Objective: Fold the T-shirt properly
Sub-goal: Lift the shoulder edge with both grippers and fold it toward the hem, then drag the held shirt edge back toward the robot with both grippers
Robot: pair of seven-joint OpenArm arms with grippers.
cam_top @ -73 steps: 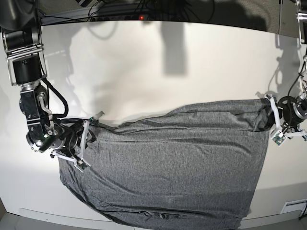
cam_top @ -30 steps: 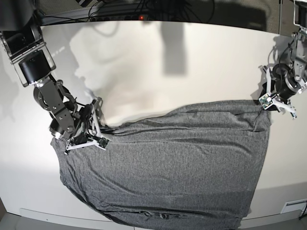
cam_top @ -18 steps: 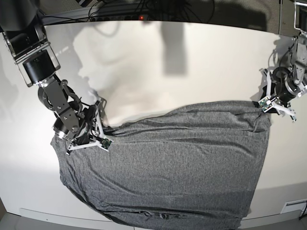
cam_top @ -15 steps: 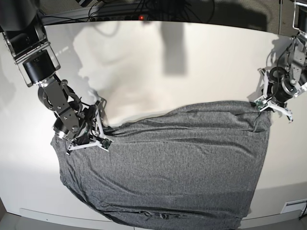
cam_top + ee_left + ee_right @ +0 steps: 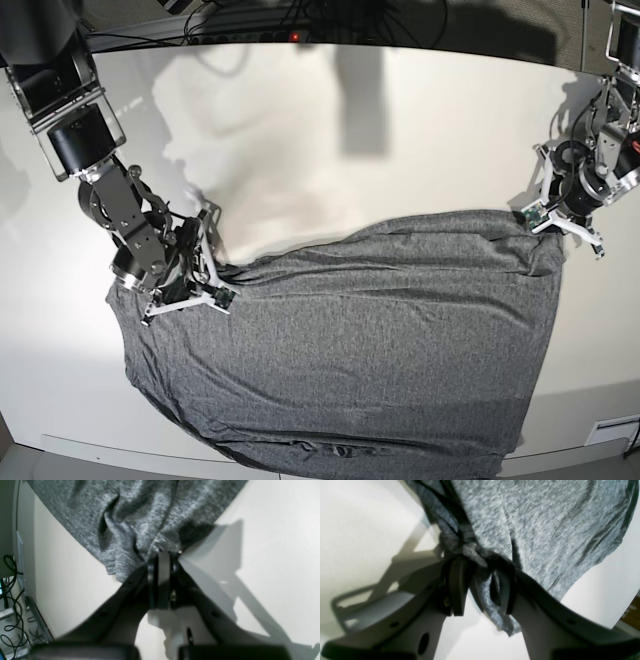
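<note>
T-shirt (image 5: 340, 350) hem (bottom edge) cropped

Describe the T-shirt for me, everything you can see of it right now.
The T-shirt is heathered charcoal-grey, thin soft knit, plain. It lies spread wide and mostly flat on the white table, lightly wrinkled, its near edge hanging over the table's front. The left gripper is shut on one far corner, bunching it. The right gripper has a gathered fold of the opposite far corner between its fingers.

**Count of what was on the table**

There was one T-shirt (image 5: 350, 350), one white table (image 5: 400, 140), and my two grippers: my left gripper (image 5: 545, 213) and my right gripper (image 5: 205, 280). Nothing else was countable.
</note>
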